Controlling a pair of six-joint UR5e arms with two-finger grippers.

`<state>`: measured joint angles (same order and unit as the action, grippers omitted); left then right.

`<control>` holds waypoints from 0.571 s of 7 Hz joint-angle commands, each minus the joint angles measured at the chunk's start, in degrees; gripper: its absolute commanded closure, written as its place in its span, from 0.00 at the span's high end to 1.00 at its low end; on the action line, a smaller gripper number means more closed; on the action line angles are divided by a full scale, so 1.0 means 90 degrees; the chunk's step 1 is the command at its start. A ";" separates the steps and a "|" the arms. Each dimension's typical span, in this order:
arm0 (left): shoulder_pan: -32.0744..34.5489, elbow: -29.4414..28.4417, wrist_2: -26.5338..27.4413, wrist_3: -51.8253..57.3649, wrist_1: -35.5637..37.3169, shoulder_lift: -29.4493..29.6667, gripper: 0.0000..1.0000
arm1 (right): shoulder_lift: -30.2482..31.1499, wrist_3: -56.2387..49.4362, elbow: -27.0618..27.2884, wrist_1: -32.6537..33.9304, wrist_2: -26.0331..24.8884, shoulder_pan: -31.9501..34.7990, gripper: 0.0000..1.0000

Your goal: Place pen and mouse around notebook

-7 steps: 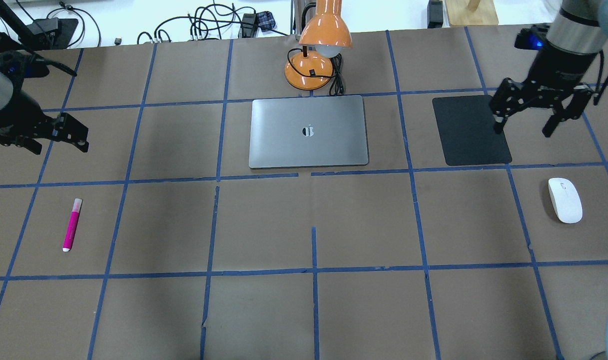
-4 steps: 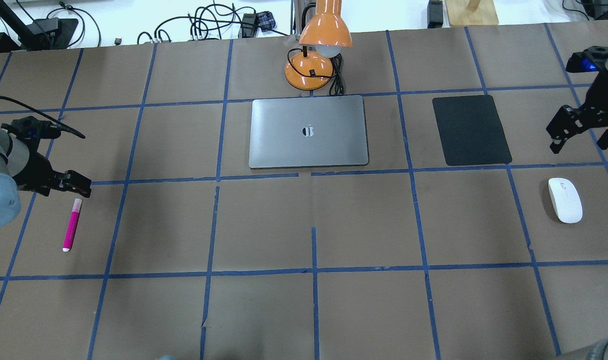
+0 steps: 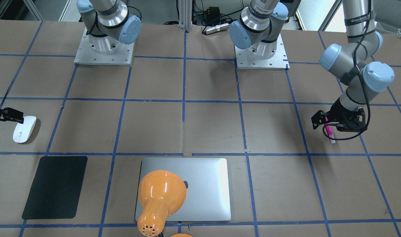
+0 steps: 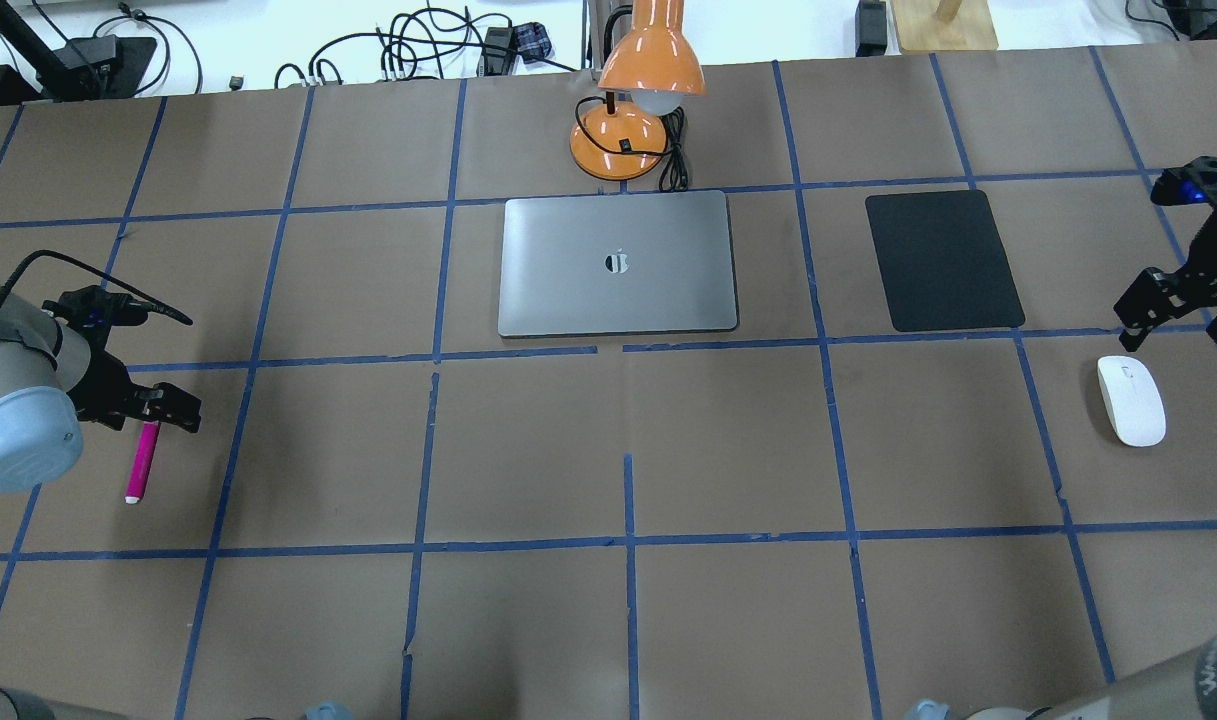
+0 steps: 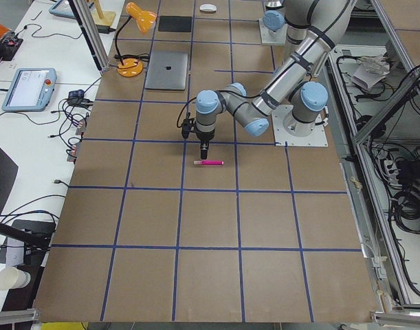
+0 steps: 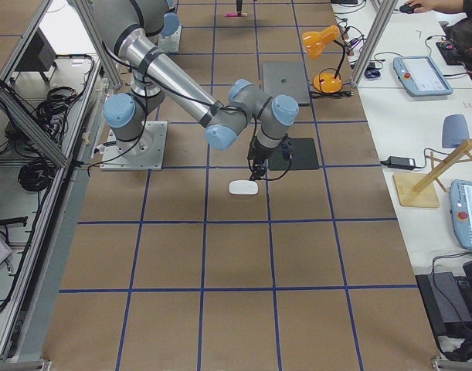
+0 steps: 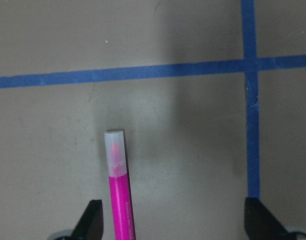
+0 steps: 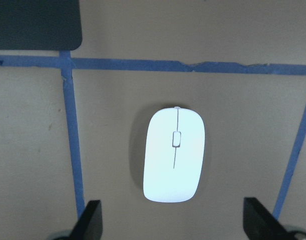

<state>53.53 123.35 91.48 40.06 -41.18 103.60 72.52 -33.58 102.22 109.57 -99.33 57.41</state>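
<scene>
The pink pen point(image 4: 141, 462) lies on the brown table at the left. My left gripper point(image 4: 163, 410) hovers over its pale cap end, open. In the left wrist view the pen point(image 7: 117, 185) runs up between the two fingertips, close to the left one. The white mouse point(image 4: 1131, 400) rests at the far right, and my right gripper point(image 4: 1176, 318) hangs open just behind it. The right wrist view has the mouse point(image 8: 174, 154) centred between the spread fingers, untouched. The silver notebook point(image 4: 618, 262) lies shut at the table's middle back.
An orange desk lamp point(image 4: 633, 100) stands right behind the notebook, its shade leaning over it. A thin black mat point(image 4: 943, 260) lies between the notebook and the mouse. Blue tape lines grid the brown table point(image 4: 628, 440).
Both arms swung toward the table's near side and came lower. The left gripper went from well behind the pen to over its cap end. The right gripper left the black mat for the mouse.
</scene>
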 commanded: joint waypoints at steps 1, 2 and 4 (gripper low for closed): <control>-0.0233 0.0006 -0.0008 0.0343 0.0054 0.0275 1.00 | -0.0098 0.0176 0.0360 0.0355 0.0050 -0.0012 1.00; -0.0264 0.0016 0.0031 0.0314 0.0054 0.0363 1.00 | -0.0176 0.0177 0.0526 0.0616 0.0118 -0.0012 1.00; -0.0273 -0.0013 0.0051 0.0207 0.0073 0.0374 0.63 | -0.0332 0.0157 0.0664 0.0795 -0.0017 -0.0022 1.00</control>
<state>51.22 123.37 91.80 42.45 -40.62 106.79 70.26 -32.03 107.49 115.87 -98.83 57.25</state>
